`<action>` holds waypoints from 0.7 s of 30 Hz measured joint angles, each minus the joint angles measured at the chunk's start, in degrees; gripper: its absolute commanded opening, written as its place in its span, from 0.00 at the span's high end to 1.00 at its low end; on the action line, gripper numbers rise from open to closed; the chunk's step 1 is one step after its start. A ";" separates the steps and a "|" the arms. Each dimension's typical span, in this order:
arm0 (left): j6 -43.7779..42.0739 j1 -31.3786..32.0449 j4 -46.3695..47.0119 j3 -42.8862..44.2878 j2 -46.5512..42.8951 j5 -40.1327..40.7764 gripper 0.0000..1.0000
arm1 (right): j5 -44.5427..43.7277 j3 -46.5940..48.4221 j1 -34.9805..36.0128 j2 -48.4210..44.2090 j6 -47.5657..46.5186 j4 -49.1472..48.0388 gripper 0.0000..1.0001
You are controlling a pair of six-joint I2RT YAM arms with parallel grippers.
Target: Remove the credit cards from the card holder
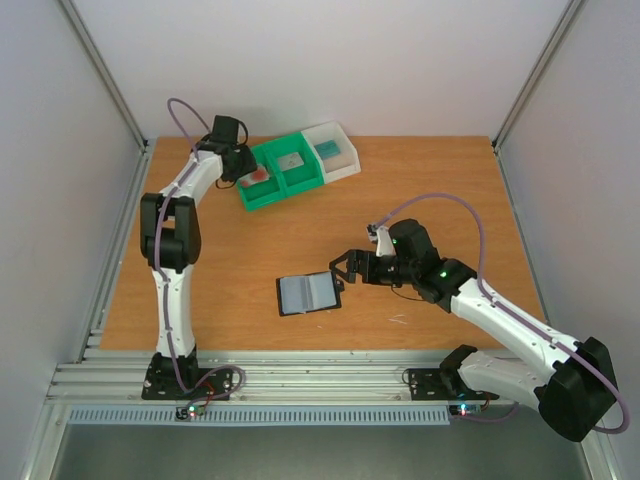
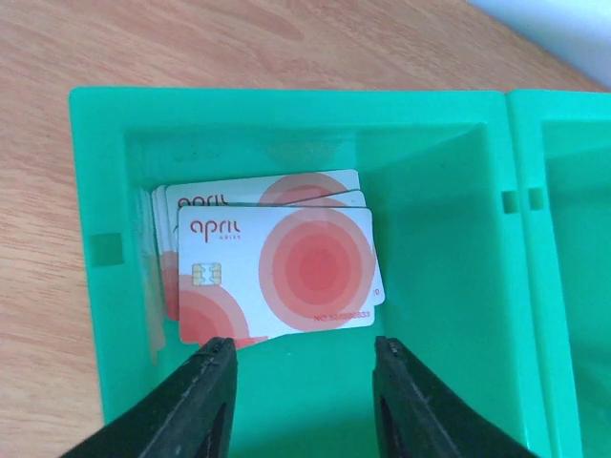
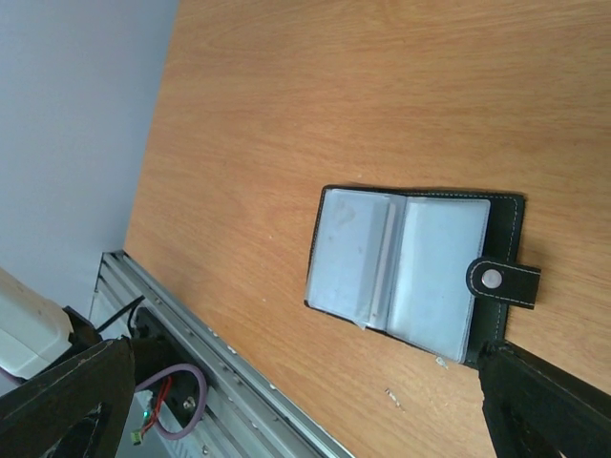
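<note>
The card holder point(image 1: 308, 292) lies spread open on the table, grey-blue pockets up, and its clasp tab point(image 3: 502, 281) points to the right in the right wrist view. Just right of the holder point(image 3: 409, 272), my right gripper point(image 1: 343, 272) stands wide open and holds nothing. Several credit cards point(image 2: 277, 262), white with red circles, lie stacked in the left green bin point(image 2: 434, 239). My left gripper point(image 2: 301, 361) hovers above that bin, open. The top card's near edge lies just beyond its fingertips point(image 2: 212, 355), and nothing is between them. In the top view the cards point(image 1: 262, 175) show as a red patch beside the left gripper point(image 1: 247, 170).
A second green bin point(image 1: 295, 165) and a white bin point(image 1: 333, 150) stand in a row at the back, each with something flat inside. Aluminium rails point(image 1: 300, 378) run along the near table edge. Small scraps point(image 3: 393, 396) lie on the wood near the holder.
</note>
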State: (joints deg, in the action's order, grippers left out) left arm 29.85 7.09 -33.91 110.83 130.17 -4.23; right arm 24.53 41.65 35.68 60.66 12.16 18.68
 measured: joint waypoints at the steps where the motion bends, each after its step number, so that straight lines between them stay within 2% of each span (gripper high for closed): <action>1: -0.09 0.00 -0.44 0.07 -0.28 0.04 0.53 | -0.09 0.15 0.00 -0.04 -0.04 0.26 0.01; 8: -1.29 0.00 -4.09 1.66 -3.78 0.17 0.33 | -0.42 0.96 0.00 -1.01 -0.09 1.99 0.02; 13: -1.36 0.00 -6.29 0.87 -9.79 -0.59 0.04 | -1.75 2.62 0.00 -1.05 -0.24 4.74 0.02; 14: -1.25 0.00 -6.56 0.07 -11.39 -0.96 0.01 | -2.01 2.71 0.00 -1.05 -0.26 5.18 0.02; 21: -1.20 0.00 -10.08 -7.91 -21.16 -6.03 0.01 | -3.85 2.89 0.00 -1.03 -0.26 8.26 0.01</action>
State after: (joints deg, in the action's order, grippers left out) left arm 28.64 7.09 -43.99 102.91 109.01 -10.26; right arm 20.69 44.53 35.68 59.64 11.90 26.94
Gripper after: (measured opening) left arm 0.994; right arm 0.986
